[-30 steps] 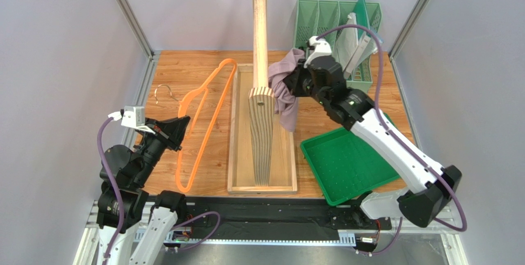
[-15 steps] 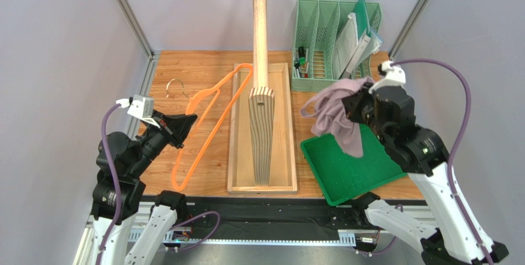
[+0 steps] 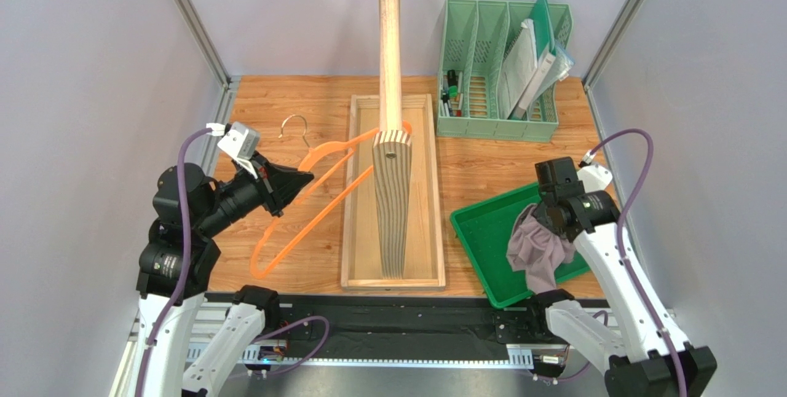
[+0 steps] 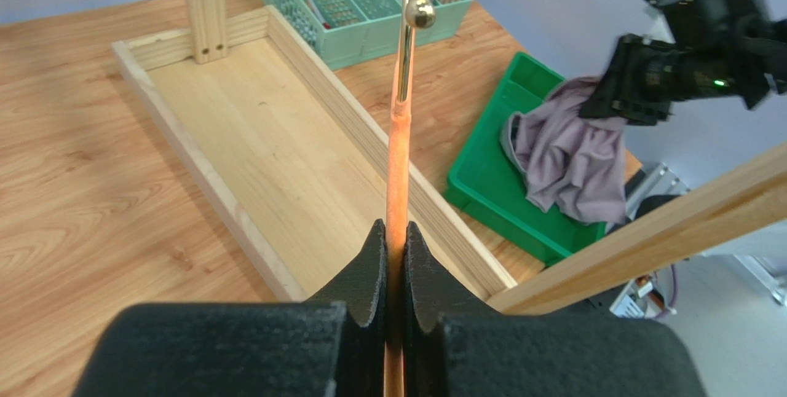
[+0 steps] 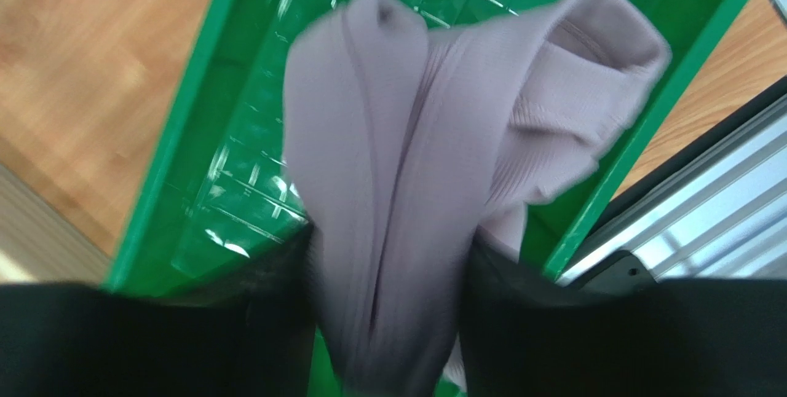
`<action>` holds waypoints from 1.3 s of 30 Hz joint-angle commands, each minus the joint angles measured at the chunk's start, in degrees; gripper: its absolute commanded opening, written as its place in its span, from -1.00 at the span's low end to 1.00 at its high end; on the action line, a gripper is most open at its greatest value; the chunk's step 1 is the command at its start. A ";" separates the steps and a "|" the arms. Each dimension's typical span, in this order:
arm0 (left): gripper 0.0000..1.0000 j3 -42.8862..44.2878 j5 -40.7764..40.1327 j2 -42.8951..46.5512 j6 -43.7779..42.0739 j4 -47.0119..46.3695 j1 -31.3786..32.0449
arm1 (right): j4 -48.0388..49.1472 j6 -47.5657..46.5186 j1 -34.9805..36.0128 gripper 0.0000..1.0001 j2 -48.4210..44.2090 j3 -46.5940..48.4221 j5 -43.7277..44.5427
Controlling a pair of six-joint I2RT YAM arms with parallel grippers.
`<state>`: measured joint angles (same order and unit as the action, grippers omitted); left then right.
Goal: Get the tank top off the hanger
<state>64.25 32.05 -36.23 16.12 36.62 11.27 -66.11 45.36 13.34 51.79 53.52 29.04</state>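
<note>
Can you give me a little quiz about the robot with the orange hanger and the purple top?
1. True or false: the tank top hangs on the hanger.
2. What is pinching the hanger? A) a person's hand B) the left gripper C) nothing
3. Fill the gap: the tank top droops into the ___ tray.

Key: 1 false, the hanger is bare. 2 B. 3 green.
</note>
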 commanded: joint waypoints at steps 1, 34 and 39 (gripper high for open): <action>-1.00 2.28 7.75 -1.91 -2.66 0.10 0.07 | 4.68 1.15 -0.42 0.54 1.47 0.80 -1.09; -1.00 5.62 32.98 -15.10 -9.09 -0.14 0.16 | 45.55 -48.96 9.77 0.76 11.22 8.01 -100.14; -1.00 5.80 34.57 -13.87 -9.00 -0.59 0.07 | 46.15 -48.79 11.61 0.16 13.86 8.27 -101.64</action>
<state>68.77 62.54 -51.88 7.42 39.35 11.27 -20.34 -0.67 23.55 64.38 59.29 -68.51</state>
